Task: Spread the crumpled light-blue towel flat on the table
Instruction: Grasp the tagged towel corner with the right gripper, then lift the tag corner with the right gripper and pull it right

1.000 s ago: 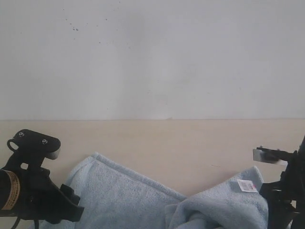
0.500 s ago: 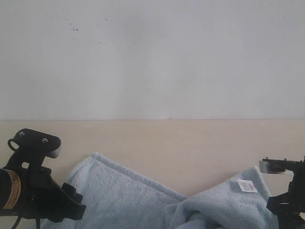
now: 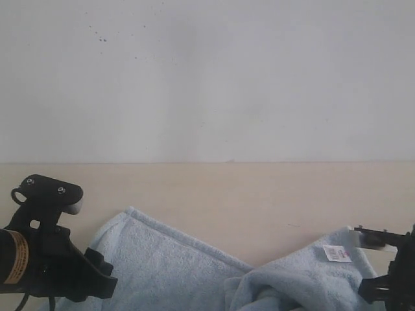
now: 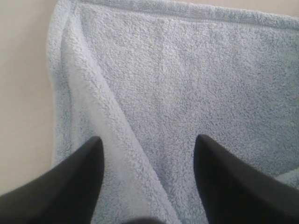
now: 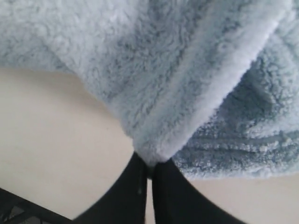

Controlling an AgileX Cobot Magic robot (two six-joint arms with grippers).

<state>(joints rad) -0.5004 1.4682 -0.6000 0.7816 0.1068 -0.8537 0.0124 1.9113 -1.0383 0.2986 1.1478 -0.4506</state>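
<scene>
The light-blue towel [image 3: 175, 265] lies partly bunched along the near edge of the beige table [image 3: 246, 194], its white tag [image 3: 336, 253] at the far right corner. In the left wrist view my left gripper [image 4: 147, 144] hovers open over the towel [image 4: 187, 84], a raised fold running between its black fingers [image 4: 74, 182]. The left arm [image 3: 45, 259] sits at the towel's left end. My right gripper [image 5: 150, 164] is shut on a folded edge of the towel [image 5: 187, 70], just above the table [image 5: 56, 140]. The right arm [image 3: 392, 278] is low at the right.
An off-white speckled wall [image 3: 207, 78] rises behind the table's far edge. Bare tabletop stretches beyond the towel toward the wall.
The right arm has sunk lower and shifted right, and the tagged towel corner has stayed where it was. The left arm has barely moved.
</scene>
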